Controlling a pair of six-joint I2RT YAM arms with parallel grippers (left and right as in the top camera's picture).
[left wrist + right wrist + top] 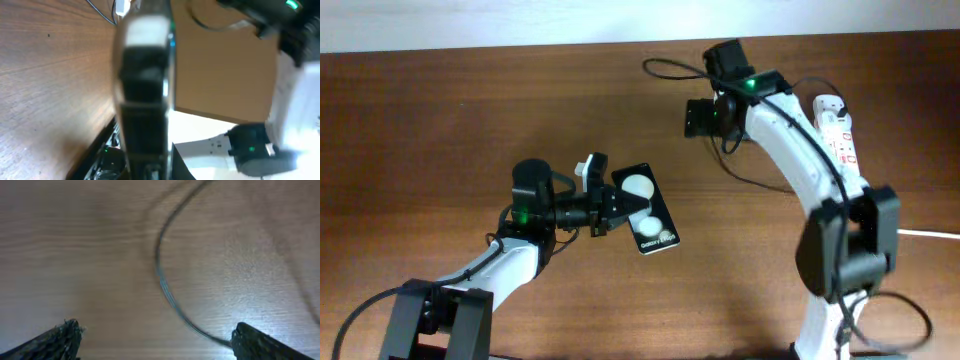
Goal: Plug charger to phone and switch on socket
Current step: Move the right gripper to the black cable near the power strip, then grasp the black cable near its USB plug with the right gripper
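Observation:
The black phone [648, 212], with two white circles and white lettering, is at the table's middle. My left gripper [616, 207] is shut on its left end; the left wrist view shows the phone [145, 95] edge-on and blurred between the jaws. The charger's thin black cable [672, 67] loops at the back by my right arm and also curves across the wood in the right wrist view [164, 282]. My right gripper [703, 117] is open wide and empty above the cable, with the jaws [157, 340] on either side of it. The white socket strip [838, 128] lies at the far right.
A thick white cord [930, 234] runs off the right edge. The right arm's base [787, 356] stands at the front right and the left arm's base [430, 315] at the front left. The charger's connector tip and plug cannot be made out.

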